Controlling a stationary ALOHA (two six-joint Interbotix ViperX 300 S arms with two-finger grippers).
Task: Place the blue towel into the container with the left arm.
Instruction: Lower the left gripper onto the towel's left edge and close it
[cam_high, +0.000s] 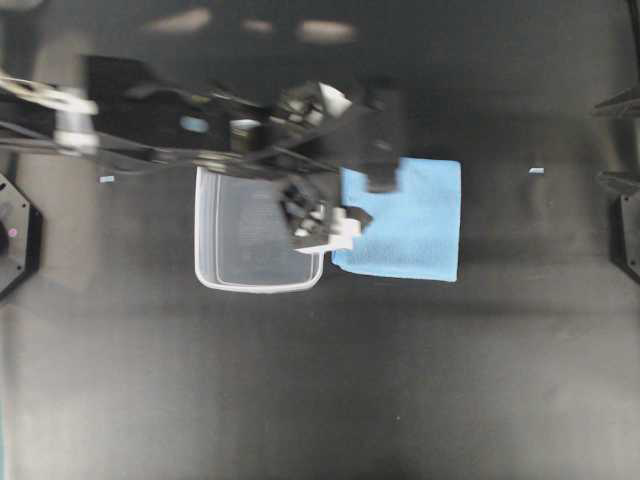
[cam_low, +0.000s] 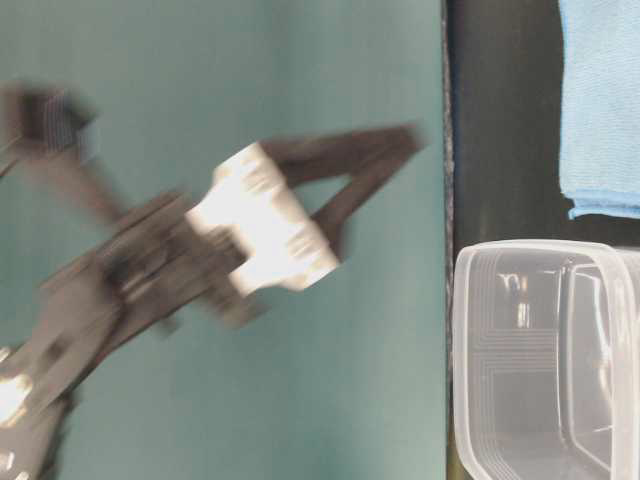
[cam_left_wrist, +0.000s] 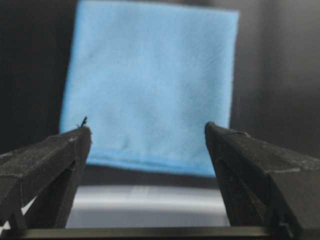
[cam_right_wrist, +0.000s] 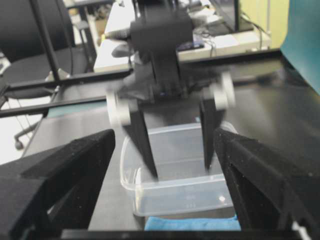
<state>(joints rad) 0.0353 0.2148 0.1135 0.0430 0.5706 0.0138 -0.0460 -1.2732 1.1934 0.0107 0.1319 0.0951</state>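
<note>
Blue towel (cam_high: 415, 225): soft cloth, fine matt nap, no sheen. Container (cam_high: 230, 262): clear translucent plastic, smooth and glossy, with bright highlights along its thick rim and moulded lines in its base. Left gripper (cam_left_wrist: 147, 150): 2 black fingers (cam_left_wrist: 55, 160) with a rough, dull, slightly scuffed surface; white smooth plastic fittings behind. Table (cam_high: 320, 390): black, matt, faintly dusty.
</note>
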